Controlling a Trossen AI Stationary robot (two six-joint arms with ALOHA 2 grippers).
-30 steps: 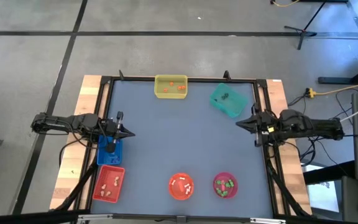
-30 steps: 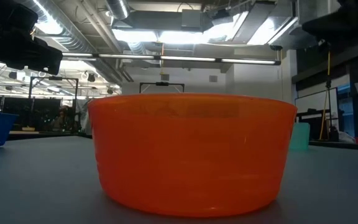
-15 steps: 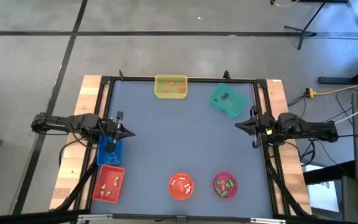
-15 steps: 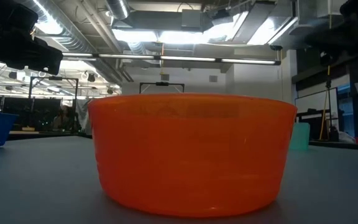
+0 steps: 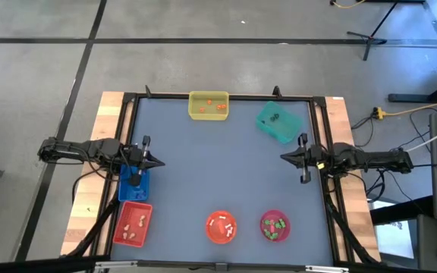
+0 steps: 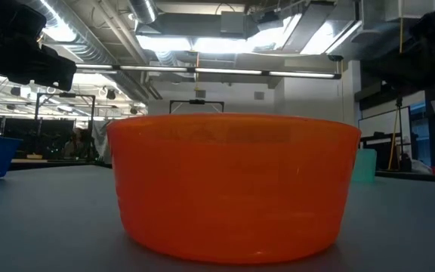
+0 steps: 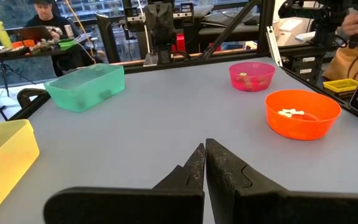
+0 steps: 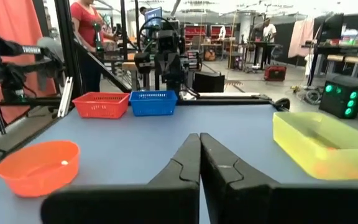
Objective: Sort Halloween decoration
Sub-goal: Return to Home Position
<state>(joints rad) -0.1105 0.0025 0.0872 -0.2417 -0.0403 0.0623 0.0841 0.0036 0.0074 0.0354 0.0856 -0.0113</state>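
Right arm on the move! The right hand [image 5: 283,157] has slid a touch nearer along the right side and poked a little further in over the bench [image 5: 226,171] than a second ago. It now sits level with the left hand [image 5: 161,162], which hasn't budged from its post over the left edge, just far of the blue basket [image 5: 133,188].

Both hands are clenched on nothing. Each wrist view shows the dark fingers [image 7: 225,169] pressed tip to tip with nothing between them.

That reads to me as parking rather than picking, because the Halloween decoration is all tucked away:

- The orange trinkets [image 5: 212,107] are in the yellow tray [image 5: 194,112] at the far edge.
- The dark ones [image 5: 275,117] are in the teal tray [image 5: 283,133] beside it.
- The beige pieces [image 5: 133,226] are in the red basket [image 5: 121,214] at near left.
- The white bones [image 5: 222,225] are in the orange bowl [image 5: 211,235].
- The green bits [image 5: 276,224] are in the pink bowl [image 5: 263,230] just right of it.

No loose trinket shows on the grey top, so sorting looks finished.

As for room, the whole middle of the bench lies open between the two hands, and they are well apart. Every container hugs an edge, close to the black frame [image 5: 165,96]. The teal tray is the right hand's closest neighbour, just far of it, so any swing that way wants care. Drawing straight back towards the right rail looks unobstructed.
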